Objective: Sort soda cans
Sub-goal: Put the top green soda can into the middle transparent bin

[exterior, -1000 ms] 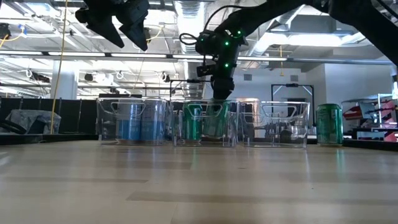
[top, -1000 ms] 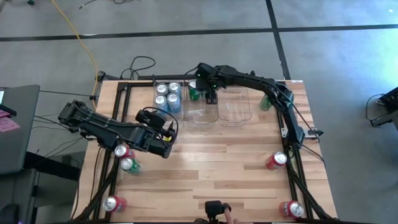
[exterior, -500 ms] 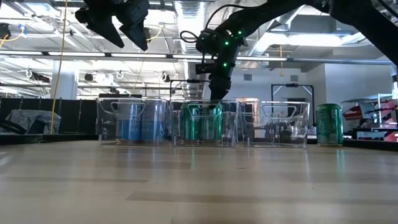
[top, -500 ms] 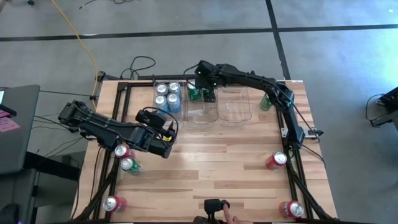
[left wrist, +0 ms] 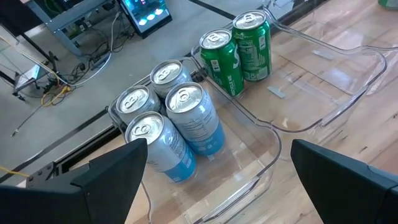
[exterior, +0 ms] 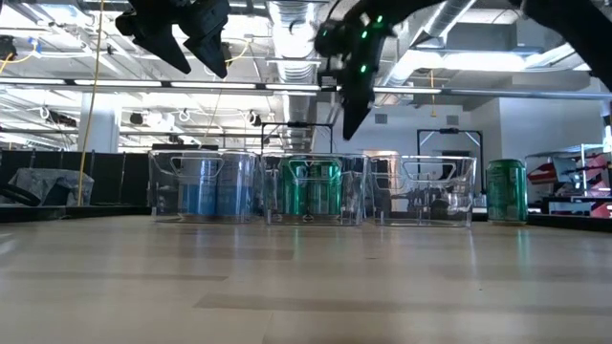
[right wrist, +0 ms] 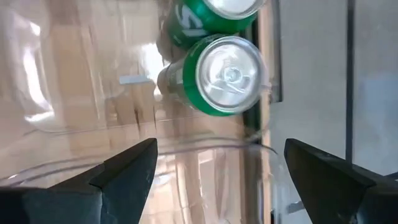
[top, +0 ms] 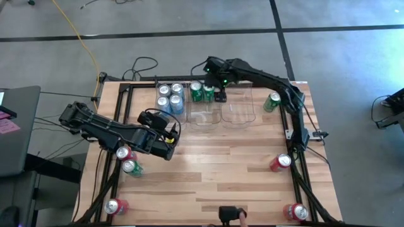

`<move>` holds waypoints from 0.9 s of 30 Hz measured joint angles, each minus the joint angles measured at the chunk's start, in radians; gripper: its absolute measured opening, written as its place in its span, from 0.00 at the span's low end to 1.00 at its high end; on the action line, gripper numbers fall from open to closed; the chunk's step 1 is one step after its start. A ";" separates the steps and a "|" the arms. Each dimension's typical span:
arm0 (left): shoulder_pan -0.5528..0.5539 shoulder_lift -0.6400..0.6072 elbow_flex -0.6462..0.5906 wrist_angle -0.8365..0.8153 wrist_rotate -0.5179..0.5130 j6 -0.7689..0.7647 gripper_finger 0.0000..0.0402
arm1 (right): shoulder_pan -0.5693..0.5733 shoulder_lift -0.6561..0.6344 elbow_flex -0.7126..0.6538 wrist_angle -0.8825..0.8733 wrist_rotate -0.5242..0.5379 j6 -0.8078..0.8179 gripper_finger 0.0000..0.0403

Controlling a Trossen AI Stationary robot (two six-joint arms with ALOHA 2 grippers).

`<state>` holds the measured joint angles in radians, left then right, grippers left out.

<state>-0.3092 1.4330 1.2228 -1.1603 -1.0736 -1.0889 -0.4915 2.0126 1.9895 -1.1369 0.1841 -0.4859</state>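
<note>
across the bins, four blue cans [top: 170, 98] and two green cans [top: 202, 91] sit sorted, six loose cans remain, and the right gripper [top: 221, 96] and left gripper [top: 165, 140] gape wide, empty.

Three bins stand side by side at the table's [top: 214, 164] far edge. Left bin [top: 170, 111] holds four cans [top: 170, 98]; middle bin [top: 205, 113] holds two cans [top: 202, 92] at its far end; right bin [top: 238, 112] adjoins.
</note>
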 joint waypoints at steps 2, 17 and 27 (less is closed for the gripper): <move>0.000 0.000 0.000 0.000 0.000 -0.004 0.97 | -0.002 -0.044 0.003 -0.026 0.000 0.013 0.91; -0.005 0.000 0.000 0.008 0.000 -0.022 0.97 | -0.174 -0.278 0.003 -0.427 0.000 0.361 0.91; -0.002 0.000 0.000 0.008 -0.016 0.077 0.97 | -0.322 -0.358 -0.132 -0.436 0.000 0.535 0.91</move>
<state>-0.3112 1.4330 1.2232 -1.1522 -1.0892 -1.0121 -0.8135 1.6550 1.8573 -1.5732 0.1840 0.0489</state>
